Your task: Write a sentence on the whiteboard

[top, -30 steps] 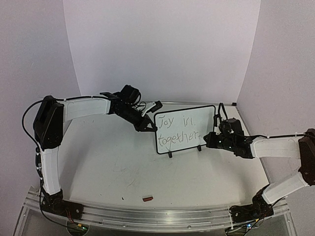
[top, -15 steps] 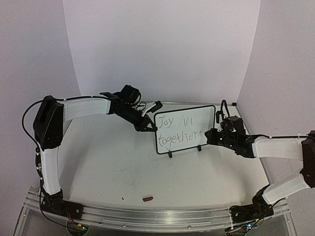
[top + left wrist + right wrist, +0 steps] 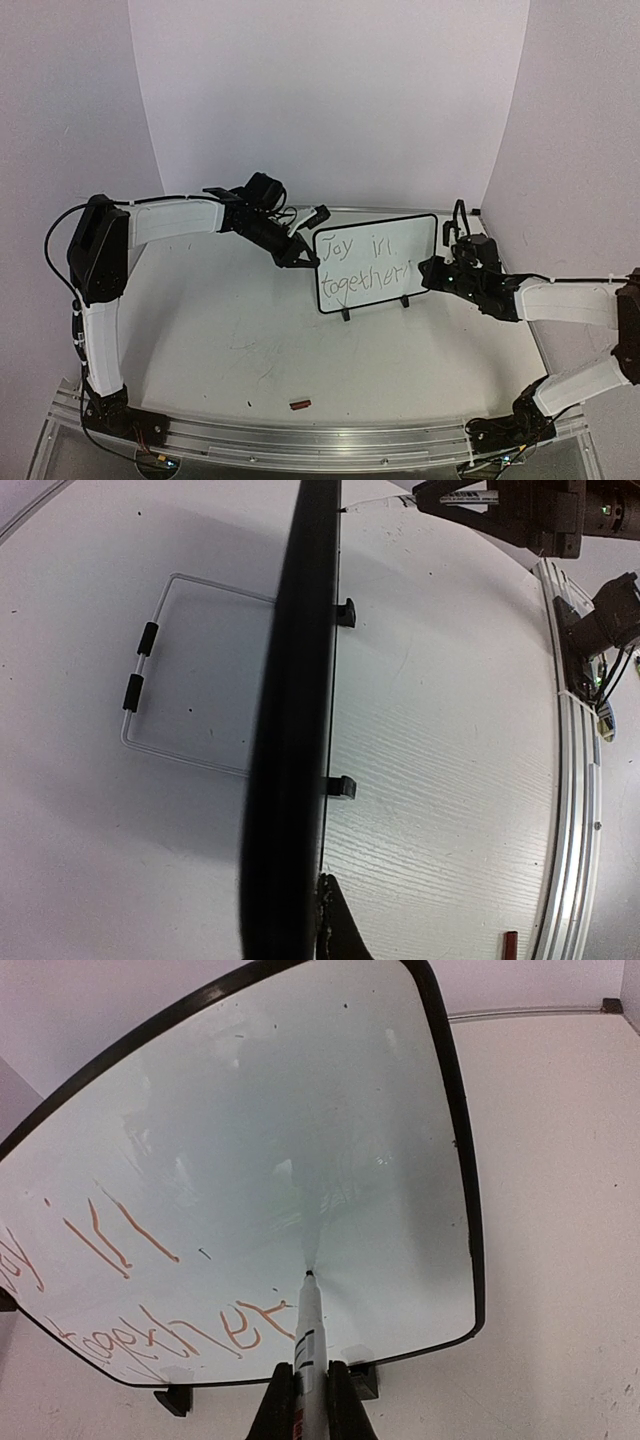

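**Whiteboard (image 3: 415, 238): second line unfinished, pen on the surface**

I have the board standing on its feet toward the back right of the table (image 3: 220, 330). My left gripper (image 3: 306, 261) is closed on the board's left edge, steadying it. My right gripper (image 3: 307, 1397) is clamped around a marker (image 3: 309, 1325), whose tip rests on the white face just past "together". The sentence (image 3: 362, 268) reads "Joy in together", so I judge I'm mid-word. Next I need short, light strokes rightward for the ending, and there is little room before the border.
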{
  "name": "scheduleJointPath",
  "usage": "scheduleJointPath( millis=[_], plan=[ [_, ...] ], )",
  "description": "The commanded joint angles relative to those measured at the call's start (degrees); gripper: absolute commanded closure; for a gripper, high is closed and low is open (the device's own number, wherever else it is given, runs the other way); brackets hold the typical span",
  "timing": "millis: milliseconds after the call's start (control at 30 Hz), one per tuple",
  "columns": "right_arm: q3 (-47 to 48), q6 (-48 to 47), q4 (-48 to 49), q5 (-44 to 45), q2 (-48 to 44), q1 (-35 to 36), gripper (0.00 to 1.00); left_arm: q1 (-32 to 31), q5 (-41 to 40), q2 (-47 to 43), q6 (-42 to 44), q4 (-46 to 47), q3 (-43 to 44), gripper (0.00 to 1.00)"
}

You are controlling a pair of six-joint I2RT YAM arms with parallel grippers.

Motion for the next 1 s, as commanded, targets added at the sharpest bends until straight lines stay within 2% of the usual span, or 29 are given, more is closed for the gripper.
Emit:
scheduleJointPath(
  millis=[0,967],
  plan=[
    [0.8,0.6,1.6,1.6,1.3,-0.2,1.00,0.0,-2.5,-2.7,1.5,-1.3,-0.4,1.00],
    [-2.1,3.2,2.9,2.5,5.1,-0.2,1.00,0.0,-2.5,-2.6,1.4,-1.2,-0.4,1.00]
  ],
)
